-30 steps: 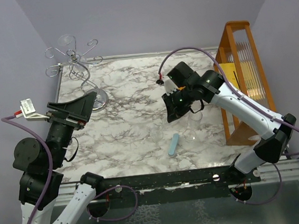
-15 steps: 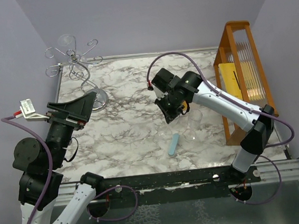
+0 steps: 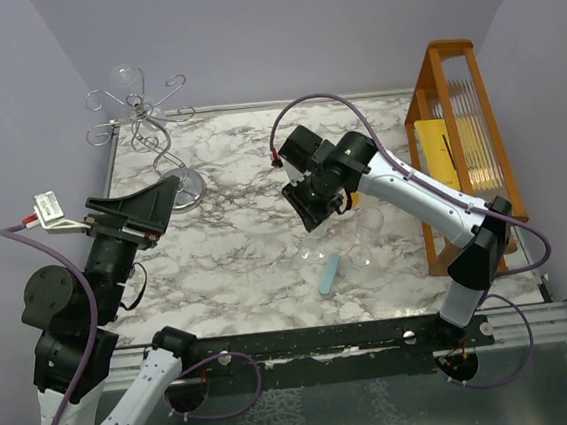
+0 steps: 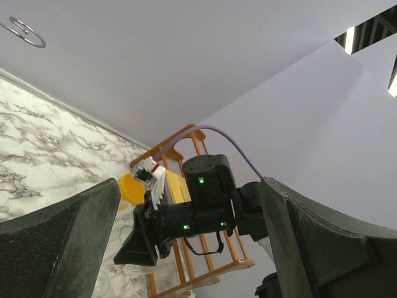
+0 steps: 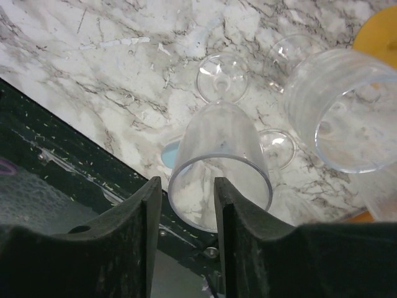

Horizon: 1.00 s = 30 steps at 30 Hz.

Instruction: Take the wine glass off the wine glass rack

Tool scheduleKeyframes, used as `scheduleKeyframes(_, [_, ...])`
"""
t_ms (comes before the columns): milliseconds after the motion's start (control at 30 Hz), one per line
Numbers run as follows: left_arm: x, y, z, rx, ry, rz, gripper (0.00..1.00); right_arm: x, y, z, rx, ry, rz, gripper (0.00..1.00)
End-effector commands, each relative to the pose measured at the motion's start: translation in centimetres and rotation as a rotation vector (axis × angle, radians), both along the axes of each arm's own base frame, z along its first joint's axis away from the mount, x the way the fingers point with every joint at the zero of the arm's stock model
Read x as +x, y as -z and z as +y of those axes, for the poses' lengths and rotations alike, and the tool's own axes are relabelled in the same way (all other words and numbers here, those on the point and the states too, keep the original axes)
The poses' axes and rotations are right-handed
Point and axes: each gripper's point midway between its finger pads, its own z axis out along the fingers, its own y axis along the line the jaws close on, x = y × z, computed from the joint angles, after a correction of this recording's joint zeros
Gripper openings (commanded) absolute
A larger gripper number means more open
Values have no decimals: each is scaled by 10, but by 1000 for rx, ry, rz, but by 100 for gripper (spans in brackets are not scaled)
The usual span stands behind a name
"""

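The wine glass rack [image 3: 140,119], a silvery wire tree on a round base, stands at the table's back left; a clear glass [image 3: 126,79] hangs at its top. One curl of it shows in the left wrist view [image 4: 28,34]. My right gripper [image 3: 308,208] hovers mid-table, far from the rack. Its jaws [image 5: 185,186] are apart and empty, above the rim of a clear wine glass [image 5: 220,155] standing on the marble. My left gripper [image 3: 140,208] is wide open and empty [image 4: 186,248], raised at the left and pointing at the right arm.
A ribbed clear tumbler [image 5: 341,112], more clear glass pieces [image 5: 276,146] and a yellow object [image 5: 379,28] sit by the wine glass. A blue stick [image 3: 331,273] lies near the front edge. A tall orange slatted rack [image 3: 458,145] stands on the right.
My right gripper has turned and opened a little, staying over the glasses. The left arm has barely shifted.
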Motion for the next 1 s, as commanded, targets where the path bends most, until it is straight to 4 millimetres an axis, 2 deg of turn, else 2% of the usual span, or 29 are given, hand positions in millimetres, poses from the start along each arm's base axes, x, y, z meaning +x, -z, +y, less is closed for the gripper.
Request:
scheduleKeyframes(0, [-3,2,9,4,-41,9,97,5,-23,6,48,-14,-63,46])
scheduleKeyframes(233, [0,1,9,16,-47,13,97,5,-54,10,139,-20,-123,75])
scheduleKeyframes(433, [8,7,5,20,-42,35,97,1,-80,1,214,-29,-212,90])
scheduleKeyframes(667, [22,14,-3,34,-33,69,96,-6,-108,-17,309,-46,-343,100])
scheduleKeyframes(767, [30,19,-6,55,-31,92,96,-7,-132,-20,417,-61,-456,100])
scheduleKeyframes(967, [53,27,-15,112,-35,133,96,-10,-164,-42,573,104,-569,100])
